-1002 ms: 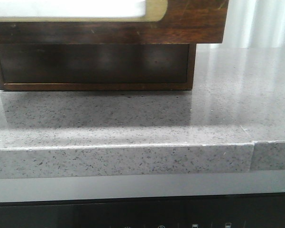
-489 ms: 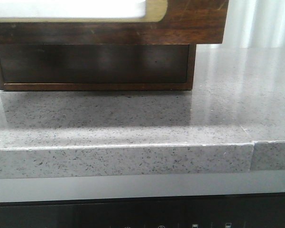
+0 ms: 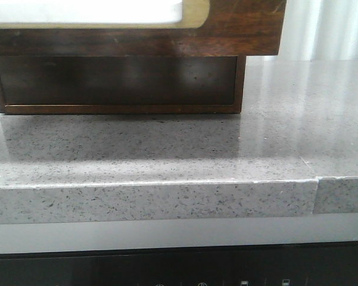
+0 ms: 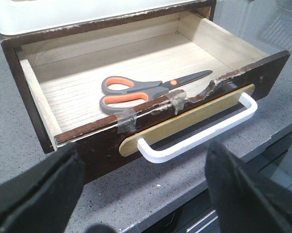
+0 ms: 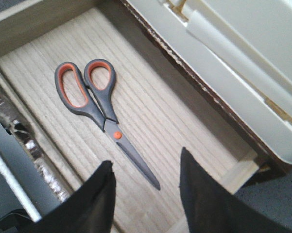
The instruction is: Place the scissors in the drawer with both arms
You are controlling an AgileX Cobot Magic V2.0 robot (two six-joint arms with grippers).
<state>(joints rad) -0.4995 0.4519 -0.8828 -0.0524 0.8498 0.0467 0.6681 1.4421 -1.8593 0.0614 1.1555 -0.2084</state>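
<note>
The drawer (image 4: 99, 148) stands pulled open, its dark scratched front carrying a tan plate and a white handle (image 4: 199, 135). The scissors (image 4: 146, 89), grey with orange-lined loops, lie flat on the pale wood floor close behind the front wall. My left gripper (image 4: 141, 194) is open in front of the drawer and holds nothing. My right gripper (image 5: 146, 162) is open well above the drawer floor (image 5: 180, 131), and the scissors (image 5: 94, 104) lie free with the blade tip pointing between its fingers. In the front view only the drawer front (image 3: 238, 27) shows; both grippers are out of sight.
A grey speckled countertop (image 3: 167, 155) carries the wooden cabinet (image 3: 119, 83). Its front edge has a seam (image 3: 317, 196) on the right. A cream box (image 5: 243, 63) sits on top of the cabinet. Silver tape (image 4: 126, 121) patches the drawer's chipped front rim. A dark panel (image 3: 179, 268) runs below the counter.
</note>
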